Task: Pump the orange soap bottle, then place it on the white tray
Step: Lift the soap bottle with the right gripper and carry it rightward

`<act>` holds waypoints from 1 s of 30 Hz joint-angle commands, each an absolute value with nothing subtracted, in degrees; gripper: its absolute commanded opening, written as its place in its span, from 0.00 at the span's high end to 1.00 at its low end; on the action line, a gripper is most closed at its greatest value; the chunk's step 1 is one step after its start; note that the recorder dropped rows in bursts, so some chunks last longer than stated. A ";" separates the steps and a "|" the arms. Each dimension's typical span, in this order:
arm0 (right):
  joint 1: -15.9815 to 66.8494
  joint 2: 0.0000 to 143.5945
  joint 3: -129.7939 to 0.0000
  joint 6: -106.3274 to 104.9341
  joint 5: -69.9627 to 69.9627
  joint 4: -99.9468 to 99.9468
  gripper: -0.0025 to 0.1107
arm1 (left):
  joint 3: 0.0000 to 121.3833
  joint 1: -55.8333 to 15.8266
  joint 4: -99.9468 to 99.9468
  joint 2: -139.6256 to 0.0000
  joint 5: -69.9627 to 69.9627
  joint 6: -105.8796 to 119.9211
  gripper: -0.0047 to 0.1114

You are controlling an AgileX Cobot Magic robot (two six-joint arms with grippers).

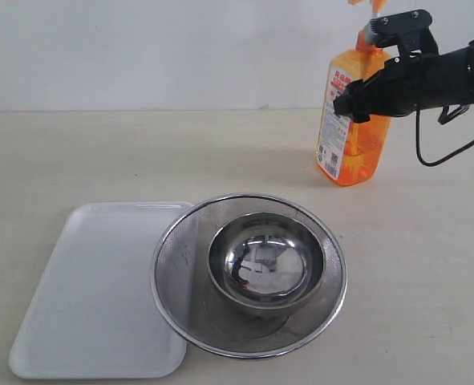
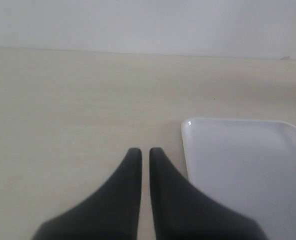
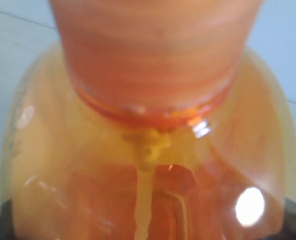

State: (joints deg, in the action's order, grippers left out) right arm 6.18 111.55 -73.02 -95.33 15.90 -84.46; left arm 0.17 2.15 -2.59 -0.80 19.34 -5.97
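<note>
The white tray lies at the lower left of the exterior view, with the steel strainer against its right edge. The orange soap bottle is at upper right, its shoulder clasped between the right gripper's jaws. The left gripper's jaws are nearly together and empty.

orange soap bottle: translucent orange, paler yellow-orange at the shoulder, deeper orange at the collar
label: white, with red lettering at the top and small dark print below
white tray: plain white, unpatterned
strainer: silver-grey steel, fine mesh weave, shiny rim
bowl: mirror-bright steel with dark and light reflections
table: pale beige, plain
wall: off-white
right gripper: black
left gripper: black
cable: black
</note>
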 commanded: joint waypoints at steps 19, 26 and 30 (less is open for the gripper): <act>5.92 91.92 -53.74 -93.24 9.84 -91.09 0.98 | 0.00 1.81 -2.78 -0.93 18.77 -6.06 0.92; 5.92 85.96 -49.18 -92.85 9.84 -93.68 0.98 | 0.00 1.81 -2.78 -0.93 18.77 -6.06 0.92; 5.92 81.99 -46.78 -92.73 9.84 -95.15 0.98 | 0.00 1.81 -2.78 -0.93 18.77 -6.06 0.92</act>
State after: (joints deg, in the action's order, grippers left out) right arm 6.18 85.76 -47.70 -92.84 9.34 -93.22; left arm 0.17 2.15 -2.59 -0.80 19.34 -5.97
